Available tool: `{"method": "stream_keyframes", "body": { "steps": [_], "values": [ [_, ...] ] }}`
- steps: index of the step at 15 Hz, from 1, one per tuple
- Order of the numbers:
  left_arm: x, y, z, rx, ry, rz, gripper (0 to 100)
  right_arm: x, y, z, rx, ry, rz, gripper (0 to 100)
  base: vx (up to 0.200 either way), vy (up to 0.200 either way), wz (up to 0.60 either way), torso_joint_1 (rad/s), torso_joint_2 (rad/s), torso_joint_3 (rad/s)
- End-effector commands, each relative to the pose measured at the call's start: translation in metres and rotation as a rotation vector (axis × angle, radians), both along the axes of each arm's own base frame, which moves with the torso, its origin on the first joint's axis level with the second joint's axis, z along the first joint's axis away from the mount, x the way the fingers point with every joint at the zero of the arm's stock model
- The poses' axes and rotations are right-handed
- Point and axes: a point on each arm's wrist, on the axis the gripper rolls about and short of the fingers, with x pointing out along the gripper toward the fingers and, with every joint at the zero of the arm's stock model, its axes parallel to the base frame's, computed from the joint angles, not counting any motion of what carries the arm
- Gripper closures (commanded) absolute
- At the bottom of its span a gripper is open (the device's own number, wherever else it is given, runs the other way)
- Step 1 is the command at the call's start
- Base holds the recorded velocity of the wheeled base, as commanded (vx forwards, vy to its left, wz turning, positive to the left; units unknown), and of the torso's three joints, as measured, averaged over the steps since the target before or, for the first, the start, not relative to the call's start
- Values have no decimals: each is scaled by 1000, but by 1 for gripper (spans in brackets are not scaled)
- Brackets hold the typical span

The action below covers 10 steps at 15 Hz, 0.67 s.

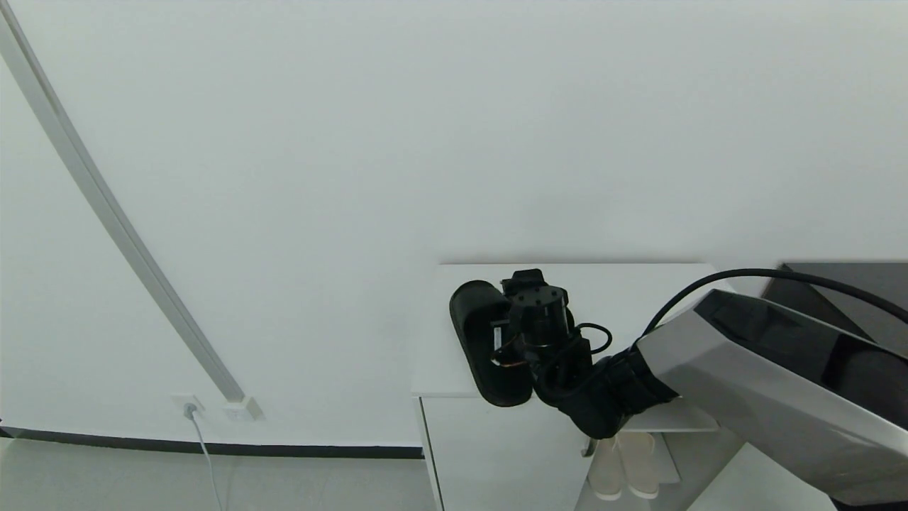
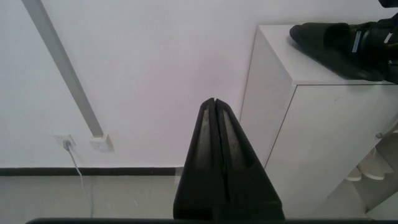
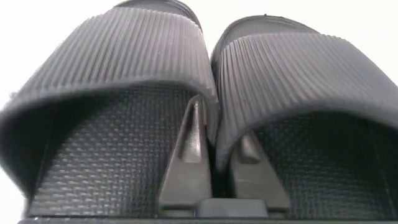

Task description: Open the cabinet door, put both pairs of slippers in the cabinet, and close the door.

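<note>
Now, step: black slippers point(image 1: 489, 344) gripped atop cabinet point(image 1: 638, 291).
Right pincer point(image 3: 216, 134): pinching both inner walls.
Left pincer point(image 2: 214, 107): closed, empty.
Next: lower beside white slippers point(image 1: 624, 465).

Head camera: high up, tilted down on the white cabinet point(image 1: 638, 298) top and the wall point(image 1: 425, 142), at middle distance. Left wrist camera: well off to the cabinet's side, sighting past its own left gripper point(image 2: 214, 106). Beyond those jaws it shares the cabinet top and black slippers point(image 2: 323, 40) with the head view. Right wrist camera (very close): straight along the right gripper point(image 3: 217, 127), slipper straps arching around the jaws.
</note>
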Motion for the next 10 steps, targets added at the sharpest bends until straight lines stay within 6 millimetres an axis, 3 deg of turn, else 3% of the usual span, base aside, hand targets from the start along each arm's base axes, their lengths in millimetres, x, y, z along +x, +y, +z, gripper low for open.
{"method": "stream_keyframes", "body": {
  "steps": [1,4,9,10],
  "values": [
    [0,0,0,1,0,1,100,-2,1,1,0,-1,0,100,0,0,0,0,0,0],
    [0,0,0,3,0,1,100,-15,-10,20,14,-9,4,100,0,0,0,0,0,0],
    [0,0,0,8,0,-1,100,-88,-68,63,12,27,139,100,0,0,0,0,0,0],
    [0,0,0,8,0,-1,100,-95,-72,67,15,28,154,100,0,0,0,0,0,0]
  ]
}}
